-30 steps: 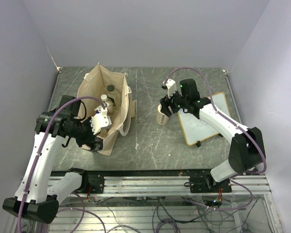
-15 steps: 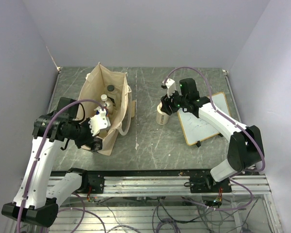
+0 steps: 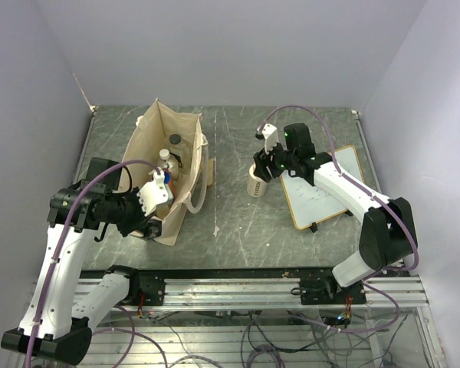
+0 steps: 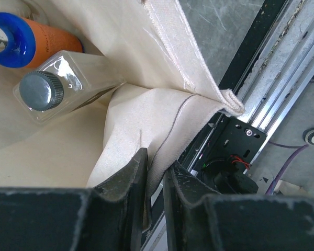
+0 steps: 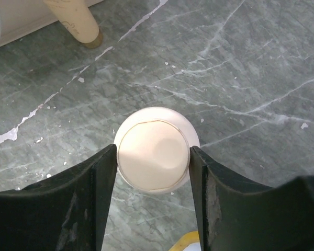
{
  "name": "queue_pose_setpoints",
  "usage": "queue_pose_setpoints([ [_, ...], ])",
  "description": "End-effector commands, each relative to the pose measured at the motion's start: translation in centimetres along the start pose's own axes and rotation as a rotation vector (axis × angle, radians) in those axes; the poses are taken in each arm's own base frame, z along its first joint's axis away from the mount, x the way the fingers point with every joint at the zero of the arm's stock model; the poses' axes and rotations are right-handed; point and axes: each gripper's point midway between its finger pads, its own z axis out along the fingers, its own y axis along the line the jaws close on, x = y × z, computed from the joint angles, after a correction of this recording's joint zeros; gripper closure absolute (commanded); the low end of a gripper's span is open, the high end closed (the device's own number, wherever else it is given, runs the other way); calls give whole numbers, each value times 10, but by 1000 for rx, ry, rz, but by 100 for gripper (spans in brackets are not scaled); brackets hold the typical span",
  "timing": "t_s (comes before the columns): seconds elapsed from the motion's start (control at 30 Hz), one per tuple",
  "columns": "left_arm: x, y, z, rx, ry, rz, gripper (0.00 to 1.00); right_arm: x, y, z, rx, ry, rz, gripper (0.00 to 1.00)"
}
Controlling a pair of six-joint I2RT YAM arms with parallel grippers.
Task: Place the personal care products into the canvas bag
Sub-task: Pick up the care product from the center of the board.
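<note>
The canvas bag stands open at the left of the table. My left gripper is shut on the cloth of its near rim. Inside the bag lie a blue-and-orange bottle and a clear bottle with a dark cap. The top view shows a dark cap and a white cap in the bag. The cream wide-lidded bottle stands on the table right of the bag. My right gripper is shut on its lid, one finger touching each side.
The wood-framed whiteboard lies flat just right of the cream bottle, under my right arm. A cream rod-shaped thing shows at the top left of the right wrist view. The bag's strap hangs toward the table's middle. The metal rail runs along the near edge.
My left arm has drawn slightly toward the near left, still holding the bag's rim. My right gripper and the cream bottle have barely moved.
</note>
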Motion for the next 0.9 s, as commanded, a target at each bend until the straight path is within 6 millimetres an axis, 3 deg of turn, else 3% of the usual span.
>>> queue_pose_setpoints([
  [0.0,4,0,-1,-12,15,-32,72,-13,-3,4,-4,-33,5,42],
  [0.13,4,-1,-3,-18,16,-33,72,-13,-3,6,-7,-29,9,39],
  [0.23,4,-1,-4,-23,15,-35,73,-13,-3,5,-7,-31,3,43],
  [0.43,6,0,-4,-27,21,-40,73,-13,-1,2,-10,-33,-9,57],
  [0.6,9,1,-5,-46,35,-51,69,-25,-1,-4,-12,-63,-21,79],
  [0.67,10,2,-7,-62,38,-60,65,-36,0,-8,-12,-88,-27,91],
  [0.73,11,3,-10,-75,45,-68,50,-50,1,-14,-17,-121,-42,100],
  [0.87,17,3,-15,-105,74,-86,32,-81,14,-28,-39,-193,-89,100],
])
